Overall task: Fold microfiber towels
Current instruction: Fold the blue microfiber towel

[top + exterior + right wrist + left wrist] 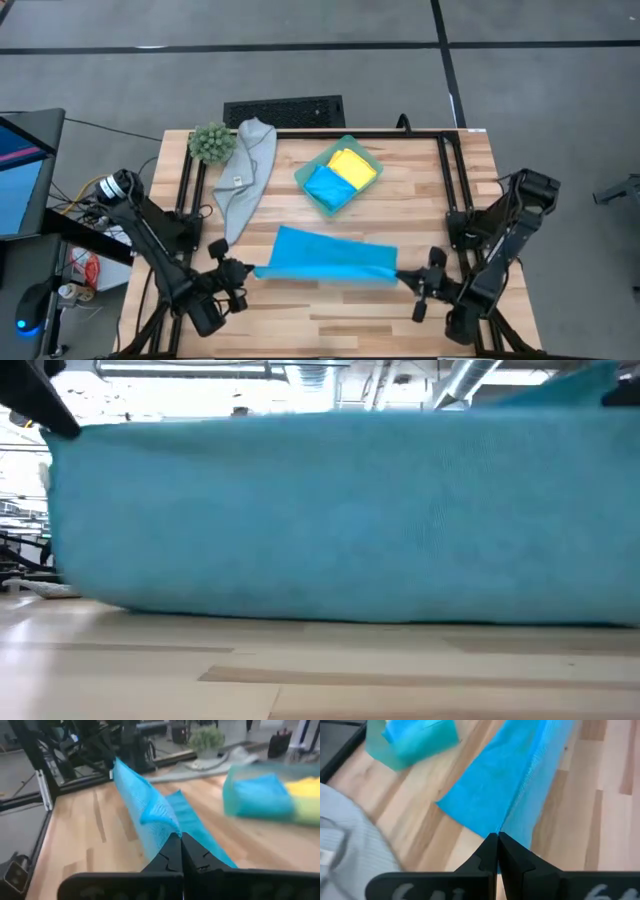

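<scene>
A sky-blue microfiber towel [325, 255] is stretched across the near middle of the table between my two grippers. My left gripper [256, 270] is shut on its left end and my right gripper [400, 273] on its right end. In the low view the towel [330, 520] hangs as a wide sheet with its lower edge at the tabletop. A grey towel [245, 175] lies loose at the far left. A folded yellow towel [352, 165] and a folded blue one [326, 186] sit in a teal tray [303, 180]. My left gripper pinches the towel's near left corner [504, 826] between its two fingers, slanting down from the table's left. One layer or several, I cannot tell. My right gripper pinches the near right corner [167, 826] between its fingers, coming nearly level from the table's right. The held edge runs taut between the two grippers, above the table; the rest drapes down and lies on the wood toward the far side.
A fuzzy green plant ball [212, 142] stands at the far left corner beside the grey towel. The tray sits just beyond the stretched towel. Bare wood [330, 315] shows along the near edge between the arms.
</scene>
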`<state>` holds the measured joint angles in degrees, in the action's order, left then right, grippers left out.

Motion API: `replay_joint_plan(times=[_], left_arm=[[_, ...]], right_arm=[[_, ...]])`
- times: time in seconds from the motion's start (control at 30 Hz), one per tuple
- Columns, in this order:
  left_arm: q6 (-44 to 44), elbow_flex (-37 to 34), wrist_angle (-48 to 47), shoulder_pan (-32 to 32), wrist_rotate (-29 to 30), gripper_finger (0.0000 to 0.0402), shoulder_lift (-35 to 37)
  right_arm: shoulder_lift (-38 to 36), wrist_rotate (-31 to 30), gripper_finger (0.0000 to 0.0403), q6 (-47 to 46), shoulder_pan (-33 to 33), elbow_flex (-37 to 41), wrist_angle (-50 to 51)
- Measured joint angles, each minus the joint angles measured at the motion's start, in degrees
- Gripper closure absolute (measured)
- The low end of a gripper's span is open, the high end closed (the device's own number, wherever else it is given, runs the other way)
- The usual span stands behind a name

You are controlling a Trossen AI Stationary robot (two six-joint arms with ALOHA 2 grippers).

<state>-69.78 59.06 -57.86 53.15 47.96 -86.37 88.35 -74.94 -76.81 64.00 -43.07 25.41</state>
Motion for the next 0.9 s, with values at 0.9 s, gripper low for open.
replay_joint_plan(times=[0.9], left_arm=[[19.5, -8.7, 16.1, -17.8, -1.7, 0.0401, 0.0]], right_arm=[[7.9, 17.2, 0.0401, -31.4, -5.5, 0.0, 14.5]])
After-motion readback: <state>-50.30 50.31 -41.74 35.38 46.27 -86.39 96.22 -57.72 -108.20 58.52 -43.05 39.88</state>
